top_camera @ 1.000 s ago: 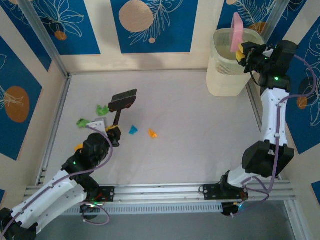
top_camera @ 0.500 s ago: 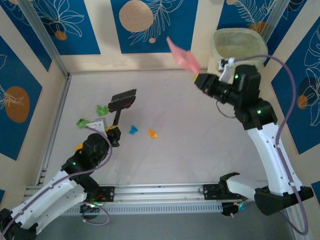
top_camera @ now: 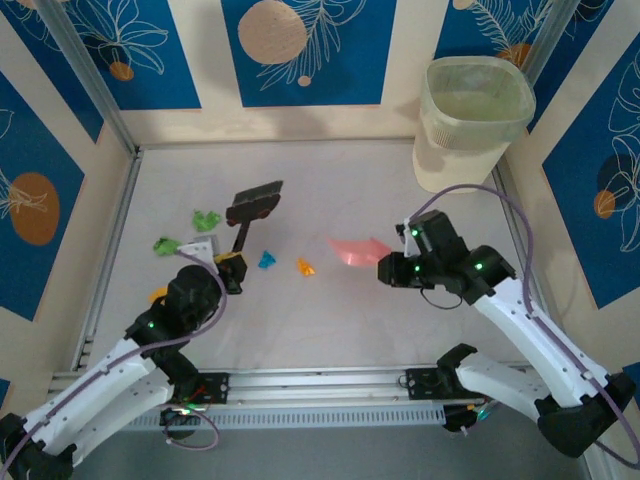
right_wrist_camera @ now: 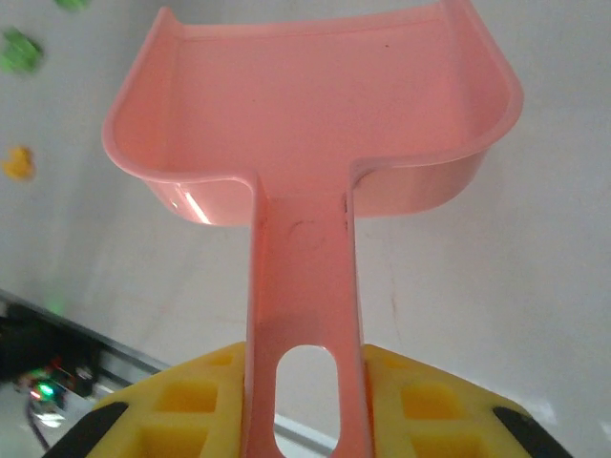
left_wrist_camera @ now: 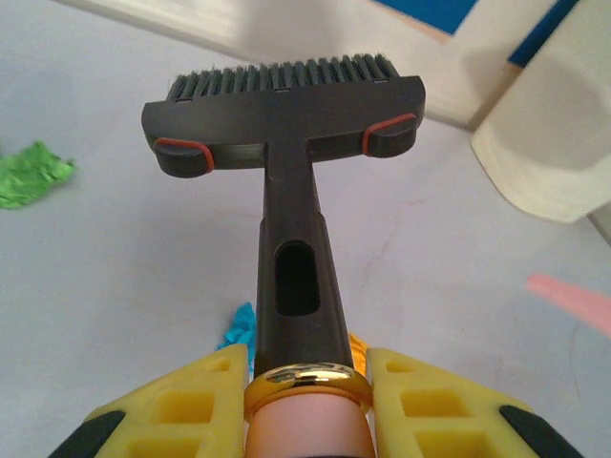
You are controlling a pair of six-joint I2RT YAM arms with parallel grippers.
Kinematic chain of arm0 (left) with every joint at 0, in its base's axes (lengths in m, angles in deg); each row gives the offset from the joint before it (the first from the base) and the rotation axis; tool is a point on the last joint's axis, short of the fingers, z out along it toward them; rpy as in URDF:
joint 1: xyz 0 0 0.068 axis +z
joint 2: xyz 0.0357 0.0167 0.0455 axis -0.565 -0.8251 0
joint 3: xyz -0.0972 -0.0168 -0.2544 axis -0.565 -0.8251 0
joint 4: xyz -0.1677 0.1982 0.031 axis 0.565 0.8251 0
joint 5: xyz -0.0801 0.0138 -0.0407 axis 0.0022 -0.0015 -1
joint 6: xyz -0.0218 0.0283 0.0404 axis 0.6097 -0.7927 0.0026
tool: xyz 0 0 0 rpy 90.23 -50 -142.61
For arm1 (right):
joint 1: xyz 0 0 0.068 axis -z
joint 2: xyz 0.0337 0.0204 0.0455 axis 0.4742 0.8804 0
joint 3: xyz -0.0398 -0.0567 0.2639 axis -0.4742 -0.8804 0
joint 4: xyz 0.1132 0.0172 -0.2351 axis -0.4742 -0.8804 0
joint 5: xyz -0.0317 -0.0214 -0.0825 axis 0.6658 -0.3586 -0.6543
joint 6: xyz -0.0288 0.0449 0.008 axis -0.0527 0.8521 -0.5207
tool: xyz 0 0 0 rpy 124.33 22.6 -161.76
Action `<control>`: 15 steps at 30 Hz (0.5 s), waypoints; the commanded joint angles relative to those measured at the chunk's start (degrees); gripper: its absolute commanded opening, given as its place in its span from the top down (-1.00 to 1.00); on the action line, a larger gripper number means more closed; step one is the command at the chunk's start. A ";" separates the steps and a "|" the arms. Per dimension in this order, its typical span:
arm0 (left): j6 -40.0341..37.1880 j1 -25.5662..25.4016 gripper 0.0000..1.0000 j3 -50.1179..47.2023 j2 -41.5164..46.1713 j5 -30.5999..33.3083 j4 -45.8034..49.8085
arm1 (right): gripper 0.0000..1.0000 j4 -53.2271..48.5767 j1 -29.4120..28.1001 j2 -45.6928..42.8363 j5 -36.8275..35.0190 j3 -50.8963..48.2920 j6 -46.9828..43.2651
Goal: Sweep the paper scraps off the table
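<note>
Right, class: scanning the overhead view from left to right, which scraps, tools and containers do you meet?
Far-left green scrap → second green scrap → blue scrap → orange scrap → pink dustpan → waste bin. The brush spans the blue scrap's position, so it's skipped.

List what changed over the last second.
The right hand swung the pink dustpan away from the bin, down and left, to over the middle of the table near the orange scrap, gripping it throughout. The left hand keeps hold of the brush, whose head edged slightly right. The other scraps lie where they were.
</note>
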 commanded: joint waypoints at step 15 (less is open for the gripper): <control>-0.95 -2.57 1.00 22.46 -23.61 -13.90 14.52 | 1.00 -4.31 -13.98 2.87 -6.67 -5.41 0.48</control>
